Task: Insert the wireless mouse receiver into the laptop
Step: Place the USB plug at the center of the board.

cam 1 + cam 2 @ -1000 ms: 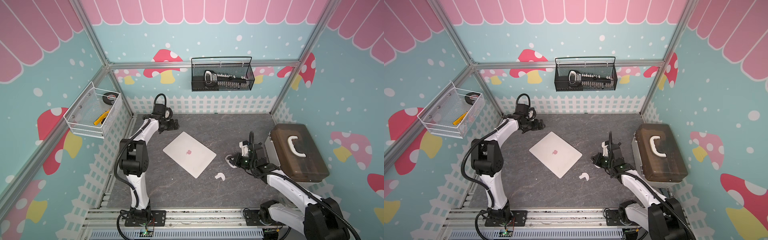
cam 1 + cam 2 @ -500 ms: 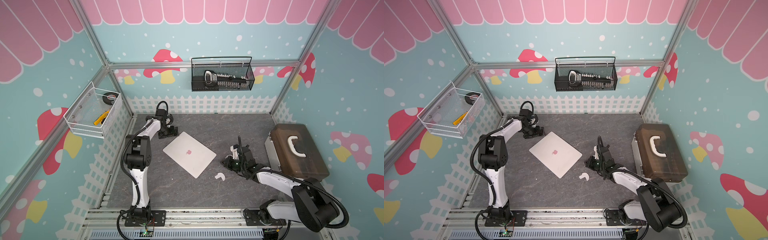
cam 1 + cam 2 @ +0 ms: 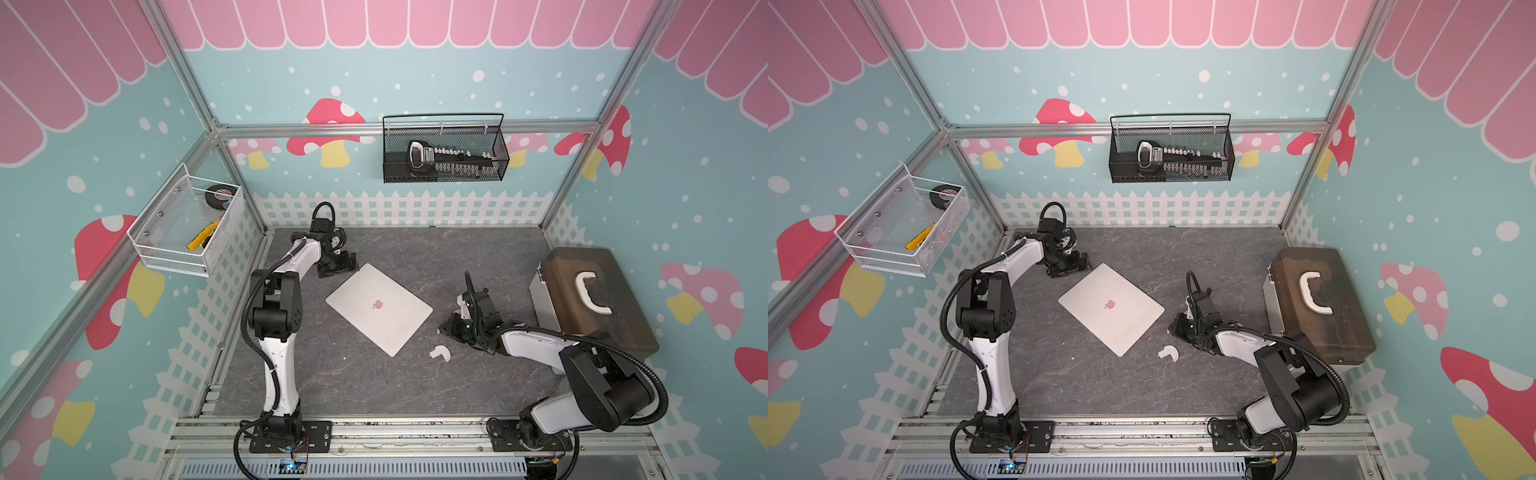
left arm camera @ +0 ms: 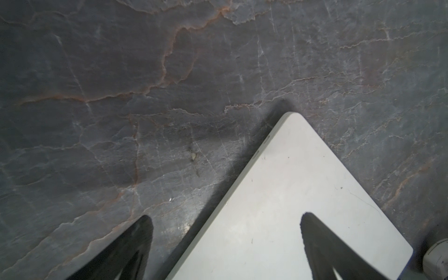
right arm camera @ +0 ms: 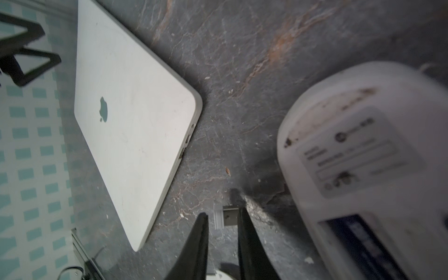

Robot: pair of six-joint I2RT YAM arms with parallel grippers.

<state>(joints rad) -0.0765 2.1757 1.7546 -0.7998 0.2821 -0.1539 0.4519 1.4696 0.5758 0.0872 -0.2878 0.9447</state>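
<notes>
Right wrist view: the right claw (image 5: pixel 223 212) sits narrowly parted around the wireless mouse receiver (image 5: pixel 229 217), and I cannot tell whether it grips. The receiver is near the laptop's (image 5: pixel 131 126) port edge. An off-centre squeeze could flick it away. The left claw (image 4: pixel 225 217) straddles the laptop's corner, wide open.

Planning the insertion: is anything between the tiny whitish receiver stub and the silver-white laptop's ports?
Nothing visible: only grey tabletop separates the receiver stub from the port edge of the laptop; the white oval mouse sits aside.
</notes>
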